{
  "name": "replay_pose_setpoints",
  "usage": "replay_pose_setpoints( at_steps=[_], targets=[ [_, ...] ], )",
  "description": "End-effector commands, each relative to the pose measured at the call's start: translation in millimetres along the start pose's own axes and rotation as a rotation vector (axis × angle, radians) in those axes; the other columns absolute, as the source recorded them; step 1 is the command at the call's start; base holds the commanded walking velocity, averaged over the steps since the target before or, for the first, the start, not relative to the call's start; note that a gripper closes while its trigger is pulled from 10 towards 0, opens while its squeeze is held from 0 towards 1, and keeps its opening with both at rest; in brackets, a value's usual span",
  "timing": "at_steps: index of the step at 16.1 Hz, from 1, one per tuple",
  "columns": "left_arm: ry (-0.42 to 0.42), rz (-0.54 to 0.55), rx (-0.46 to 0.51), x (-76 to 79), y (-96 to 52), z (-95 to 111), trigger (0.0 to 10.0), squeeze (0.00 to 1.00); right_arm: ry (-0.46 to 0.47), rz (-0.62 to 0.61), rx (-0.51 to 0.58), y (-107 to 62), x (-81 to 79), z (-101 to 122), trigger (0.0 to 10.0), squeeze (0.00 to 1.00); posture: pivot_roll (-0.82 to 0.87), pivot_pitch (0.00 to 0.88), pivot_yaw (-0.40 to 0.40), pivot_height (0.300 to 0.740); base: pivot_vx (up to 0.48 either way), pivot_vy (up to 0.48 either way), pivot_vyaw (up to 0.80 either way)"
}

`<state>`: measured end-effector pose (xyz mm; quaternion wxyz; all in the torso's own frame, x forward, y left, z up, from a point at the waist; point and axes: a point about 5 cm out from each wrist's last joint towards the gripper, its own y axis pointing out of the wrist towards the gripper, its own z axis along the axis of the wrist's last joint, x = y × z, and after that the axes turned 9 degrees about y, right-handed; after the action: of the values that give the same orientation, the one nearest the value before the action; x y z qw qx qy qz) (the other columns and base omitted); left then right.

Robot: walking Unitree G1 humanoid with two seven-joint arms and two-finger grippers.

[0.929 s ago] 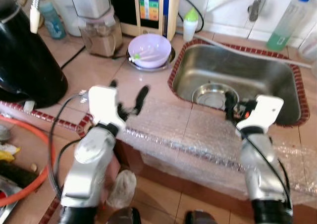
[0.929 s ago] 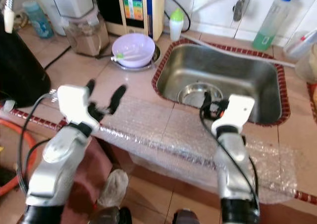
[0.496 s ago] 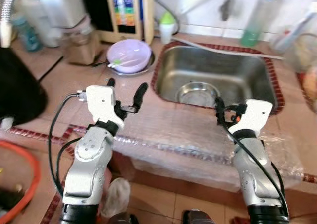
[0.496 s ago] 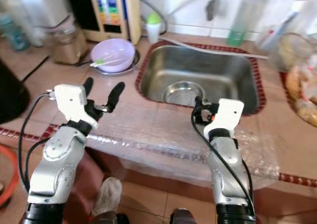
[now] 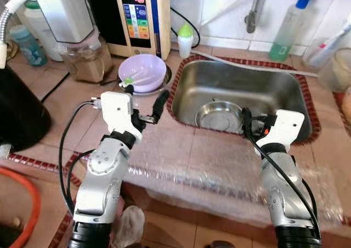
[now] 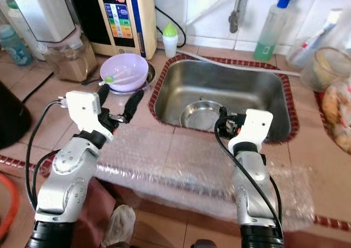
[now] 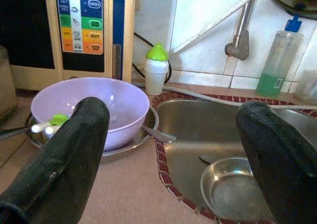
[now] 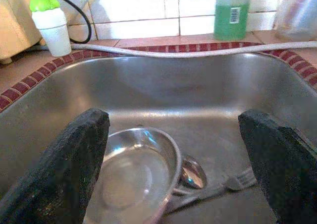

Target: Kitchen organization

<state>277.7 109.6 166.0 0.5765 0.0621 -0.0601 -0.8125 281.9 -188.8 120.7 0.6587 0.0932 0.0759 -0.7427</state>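
Tiled kitchen tabletop (image 5: 60, 102) with a steel sink (image 5: 285, 91) sunk into it and a sheet of bubble wrap (image 6: 181, 168) draped over the front edge, a water purifier (image 5: 137, 15) and a green soap bottle (image 5: 286, 26) back by the wall. Left pincer (image 5: 143, 106) hangs over the tabletop just beside the sink's left rim with its fingers spread wide, holding nothing, pointed toward the lilac bowl (image 5: 142, 72) that sits on a plate and has a green-tipped utensil in it. Right pincer (image 8: 173, 169) is at the sink's front edge, also wide and empty, looking down at the steel bowl (image 8: 133, 172) on the sink floor with a spoon (image 8: 192, 172) and fork (image 8: 233, 184) right next to it.
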Motion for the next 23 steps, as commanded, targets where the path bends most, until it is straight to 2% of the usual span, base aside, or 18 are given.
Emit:
replay_pose_setpoints(
  at_steps=[1, 10, 12, 23],
  targets=[
    [0.004, 0.006, -0.017, -0.9, -1.7, -2, 10.0, 0.00, 0.003, 0.012, 0.008, 2.4, -2.6, 4, 10.0, 0.00, -0.13, 0.014, 0.060, 0.740, 0.304, 0.000, 0.00],
    [0.015, 0.002, -0.005, -1.0, -4.9, -1, 10.0, 0.00, 0.005, 0.085, 0.003, 2.9, -12.4, 1, 10.0, 0.00, -0.10, 0.017, 0.062, 0.740, 0.000, 0.000, 0.09],
    [0.015, 0.001, -0.007, -1.4, -4.7, -1, 10.0, 0.00, 0.008, 0.085, 0.002, 3.8, -13.4, 1, 10.0, 0.00, -0.10, 0.015, 0.063, 0.740, 0.000, 0.000, 0.69],
    [0.012, -0.021, -0.007, 1.8, -3.4, -2, 10.0, 0.00, -0.006, 0.070, 0.008, 8.8, -11.6, 1, 10.0, 0.00, -0.10, 0.006, 0.060, 0.740, 0.000, 0.000, 0.00]
  ],
)
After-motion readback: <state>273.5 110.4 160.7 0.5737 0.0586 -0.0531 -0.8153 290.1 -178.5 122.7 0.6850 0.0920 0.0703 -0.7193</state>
